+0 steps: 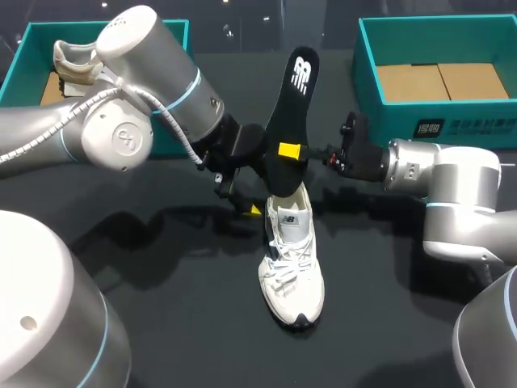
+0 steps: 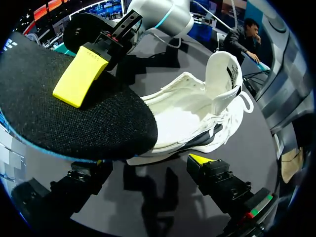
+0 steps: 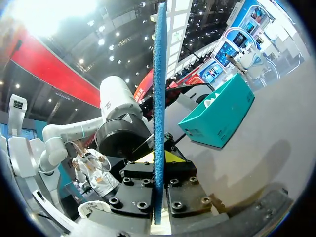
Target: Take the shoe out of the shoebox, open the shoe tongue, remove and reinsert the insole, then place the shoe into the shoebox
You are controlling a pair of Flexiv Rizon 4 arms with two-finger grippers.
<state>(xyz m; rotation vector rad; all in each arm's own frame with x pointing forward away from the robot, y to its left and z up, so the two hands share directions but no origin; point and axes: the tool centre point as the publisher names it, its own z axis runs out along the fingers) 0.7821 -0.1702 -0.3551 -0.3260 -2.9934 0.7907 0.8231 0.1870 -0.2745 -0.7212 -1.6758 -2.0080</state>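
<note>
1. Head view shows the black desk with two teal boxes at its far side, and the shoe stands on the desk between them, outside both.
2. The left arm reaches in past the left box. The right arm comes in below the right box.
3. The left box holds a second shoe. The right box shows only a cardboard floor.
4. The white shoe sits upright on its sole, toe toward the near edge and heel toward the boxes. In the left wrist view its tongue stands up and the mouth gapes.
5. The black insole is held on end above the heel. Its lower end is at the shoe's mouth, but I cannot tell whether it is inside.
6. The right tool is clamped on the insole, about halfway up. One yellow finger lies flat against the insole's face, and the right wrist view shows the insole edge-on between both fingers.
7. The left tool is low by the heel with its fingers spread wide. The heel is just ahead of the fingers, and they grip nothing.
</note>
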